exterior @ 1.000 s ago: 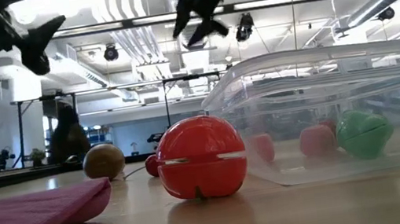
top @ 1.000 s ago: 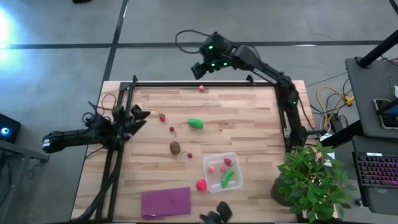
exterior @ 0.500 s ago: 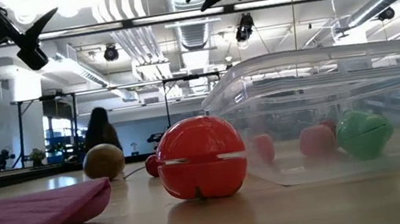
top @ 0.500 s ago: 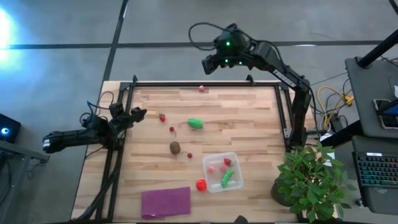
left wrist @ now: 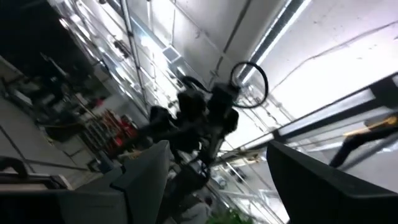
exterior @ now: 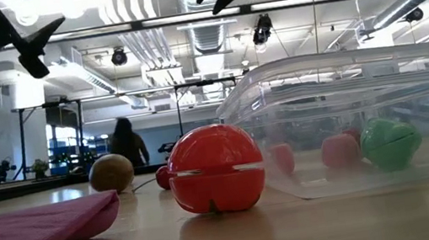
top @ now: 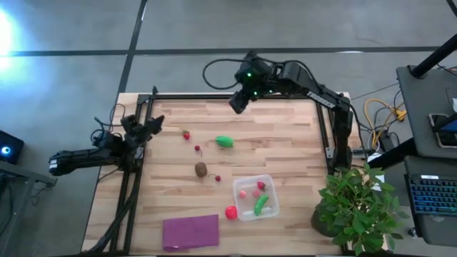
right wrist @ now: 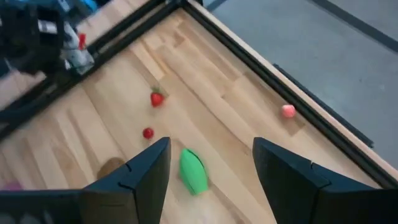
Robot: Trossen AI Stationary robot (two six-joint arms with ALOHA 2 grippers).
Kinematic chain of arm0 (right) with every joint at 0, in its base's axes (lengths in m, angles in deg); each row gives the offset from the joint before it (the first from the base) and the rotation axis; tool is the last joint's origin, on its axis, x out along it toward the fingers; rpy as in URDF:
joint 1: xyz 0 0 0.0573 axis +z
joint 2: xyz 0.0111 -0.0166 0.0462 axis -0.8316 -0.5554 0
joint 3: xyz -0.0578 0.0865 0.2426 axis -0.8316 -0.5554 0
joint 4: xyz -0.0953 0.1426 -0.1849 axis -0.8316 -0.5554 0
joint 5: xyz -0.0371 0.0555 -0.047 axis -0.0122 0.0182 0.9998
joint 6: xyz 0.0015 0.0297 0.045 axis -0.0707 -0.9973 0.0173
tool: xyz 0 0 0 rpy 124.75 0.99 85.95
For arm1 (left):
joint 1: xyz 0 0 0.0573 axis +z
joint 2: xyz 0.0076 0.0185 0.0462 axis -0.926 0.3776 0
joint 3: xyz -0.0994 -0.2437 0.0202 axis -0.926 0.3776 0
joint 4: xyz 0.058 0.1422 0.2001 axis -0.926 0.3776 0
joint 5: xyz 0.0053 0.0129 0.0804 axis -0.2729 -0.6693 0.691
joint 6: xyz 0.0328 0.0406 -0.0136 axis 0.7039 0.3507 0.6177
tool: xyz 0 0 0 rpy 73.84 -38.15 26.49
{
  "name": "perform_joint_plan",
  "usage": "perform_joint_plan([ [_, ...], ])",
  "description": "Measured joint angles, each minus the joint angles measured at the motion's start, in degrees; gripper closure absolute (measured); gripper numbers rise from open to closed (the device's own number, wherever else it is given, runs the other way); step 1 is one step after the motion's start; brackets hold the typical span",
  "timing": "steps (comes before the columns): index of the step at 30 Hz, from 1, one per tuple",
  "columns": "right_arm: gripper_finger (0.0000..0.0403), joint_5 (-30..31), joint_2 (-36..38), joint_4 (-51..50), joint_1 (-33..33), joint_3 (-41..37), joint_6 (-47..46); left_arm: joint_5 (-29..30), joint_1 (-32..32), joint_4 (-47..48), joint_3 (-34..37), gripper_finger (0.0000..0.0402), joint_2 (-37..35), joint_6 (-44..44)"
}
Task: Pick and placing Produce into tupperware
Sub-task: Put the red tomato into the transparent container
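Tupperware (top: 253, 195), clear and square, sits in the lower middle of the high view on the wooden tabletop (top: 285, 143). Inside it lie a green oblong piece (top: 260, 205), a pink piece (top: 243, 193) and a small strawberry (top: 261, 185). A red ball (top: 230, 211) rests just beside its lower left corner, touching or almost touching the wall; in the low view this ball (exterior: 215, 169) fills the middle of the frame next to the container (exterior: 350, 117).

More produce lies on the bare wood: a second green oblong piece (top: 224, 141) near the centre, a brown kiwi-like ball (top: 201, 169) below it, a tiny red berry (top: 218, 178) just right of the kiwi, another red berry (top: 198, 148) and a strawberry (top: 186, 133) further to the left. A purple sheet (top: 191, 231) lies at the lower left, and a potted plant (top: 357, 207) stands at the lower right.

The right tool (top: 236, 102) hangs above the upper edge of the tabletop, its two fingers apart and holding nothing; its wrist view looks down on the green piece (right wrist: 193, 170) and a pink berry (right wrist: 288, 111). The left tool (top: 153, 123) waits at the left edge, fingers apart and empty too.
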Motion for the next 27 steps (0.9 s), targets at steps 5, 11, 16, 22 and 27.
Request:
perform_joint_plan([
  [5,0.0183,-5.0,-0.8,-9.5,5.4,0.0,9.8,0.1,0.0,0.2,0.0,0.0146,0.4,9.2],
  [11,0.0183,-5.4,-4.5,-13.1,14.6,-0.2,16.4,-3.8,0.0,0.9,0.0,0.0146,0.5,10.1],
  [16,0.0183,-4.0,-7.1,-13.0,19.0,-0.2,14.2,-6.2,0.0,3.6,0.0,0.0146,1.8,10.1],
  [22,0.0183,-2.9,-6.1,-13.4,19.3,-0.2,3.5,-10.7,0.0,26.2,-10.1,0.0146,6.7,13.8],
  [27,0.0183,-0.6,-4.7,-15.8,21.5,-0.1,0.6,-13.6,-0.1,47.1,-22.1,0.0146,14.8,25.4],
])
